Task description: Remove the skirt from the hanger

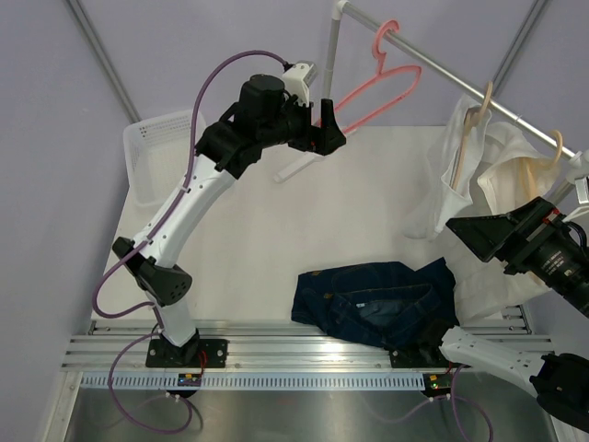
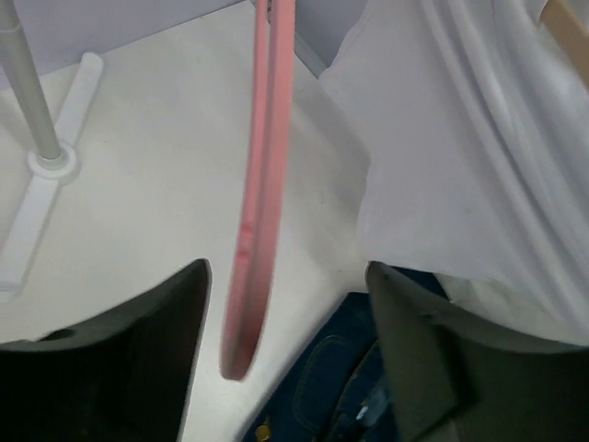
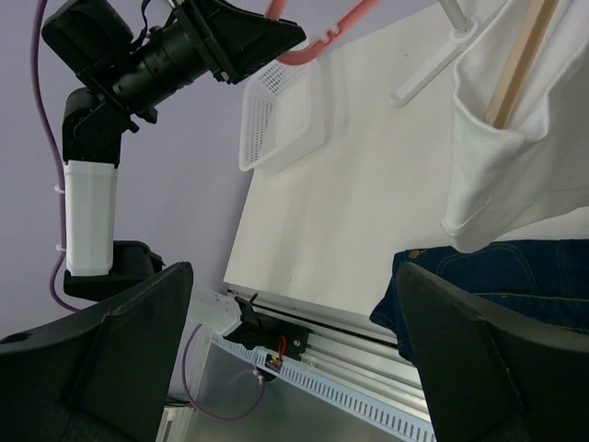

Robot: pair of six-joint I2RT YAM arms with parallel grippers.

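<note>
Dark blue denim skirt [image 1: 377,299] lies crumpled on the white table [image 1: 322,212], lower centre of the overhead view, well apart from the pink plastic hanger [image 1: 386,83], which hangs bare on the metal rail [image 1: 460,78] at upper right. The left gripper [image 1: 329,129] sits at the hanger's lower end. The right gripper [image 1: 465,232] spreads wide by a white garment [image 1: 488,175].

In the left wrist view, the black fingers [image 2: 175,350] stand apart with the pink bar between them, released rather than clenched. Denim shows at the bottom edge.

In the right wrist view, both fingers gape with nothing between them.

The removal looks done (judging by the bare hanger). The risk is in withdrawing - a sideways pull could hook the hanger off the rail, and the right arm could snag the white cloth.
</note>
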